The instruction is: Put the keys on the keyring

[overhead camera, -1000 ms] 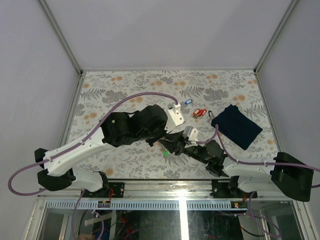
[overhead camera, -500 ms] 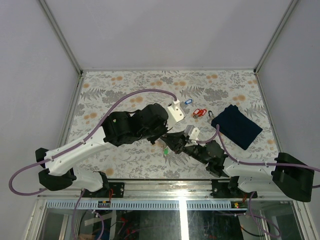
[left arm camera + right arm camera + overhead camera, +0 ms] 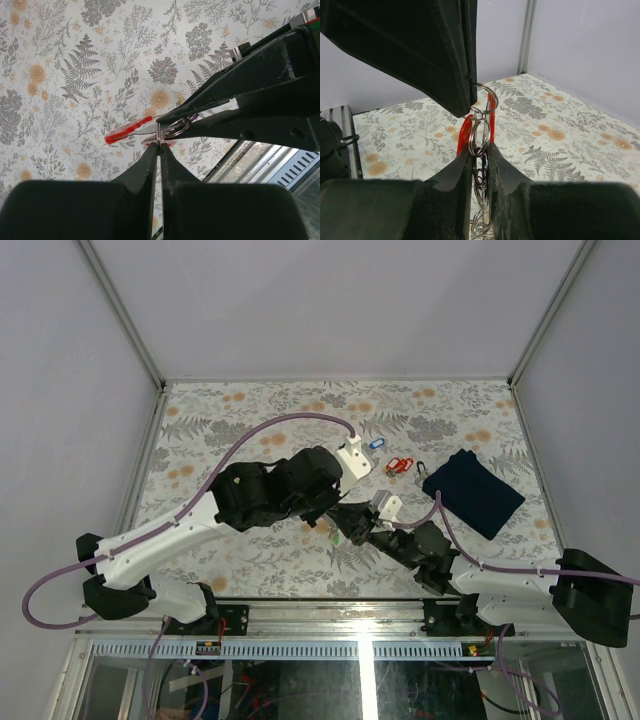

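Robot test cell in a lab, not a home. Plain pale panel walls (image 3: 330, 310) box the table in, held by aluminium posts (image 3: 121, 315). A floral cover (image 3: 250, 410) lies on the tabletop. Two arms, left (image 3: 160, 540) and right (image 3: 500, 580), are bolted to a metal rail (image 3: 330, 612). Purple cables (image 3: 300, 417) loop off them, and a slotted wiring duct (image 3: 300, 650) runs below.

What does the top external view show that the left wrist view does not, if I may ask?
Only top external: the navy cloth, a blue-tagged key and red-tagged keys on the floral table. Only left wrist: the pinched silvery keyring with a red tag by it. Both: the left gripper and right gripper meeting over that table.
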{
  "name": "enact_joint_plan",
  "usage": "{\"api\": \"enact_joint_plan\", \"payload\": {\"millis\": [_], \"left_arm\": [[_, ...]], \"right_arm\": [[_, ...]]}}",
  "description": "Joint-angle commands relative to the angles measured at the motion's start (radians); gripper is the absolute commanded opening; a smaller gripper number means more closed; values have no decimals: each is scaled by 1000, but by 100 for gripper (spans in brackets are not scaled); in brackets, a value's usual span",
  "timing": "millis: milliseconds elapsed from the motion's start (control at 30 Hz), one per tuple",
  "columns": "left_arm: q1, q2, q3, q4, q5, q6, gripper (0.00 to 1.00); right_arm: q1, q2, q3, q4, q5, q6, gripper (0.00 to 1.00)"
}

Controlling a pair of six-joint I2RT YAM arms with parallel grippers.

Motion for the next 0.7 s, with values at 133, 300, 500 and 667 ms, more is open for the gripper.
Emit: {"api": "enact_joint_plan", "payload": {"millis": [133, 300, 500, 667], "left_arm": [[18, 18, 28, 34, 16, -23, 0], [22, 15, 30, 31, 28, -20, 0], [22, 24, 49, -1, 52, 0, 0], [23, 47, 80, -87, 77, 34, 0]], "right_arm": [[11, -66, 9, 77, 75, -52, 0], [12, -76, 0, 78, 91, -55, 0], [11, -68, -14, 93, 35, -57, 15], [11, -134, -62, 69, -44, -108, 31]]}}
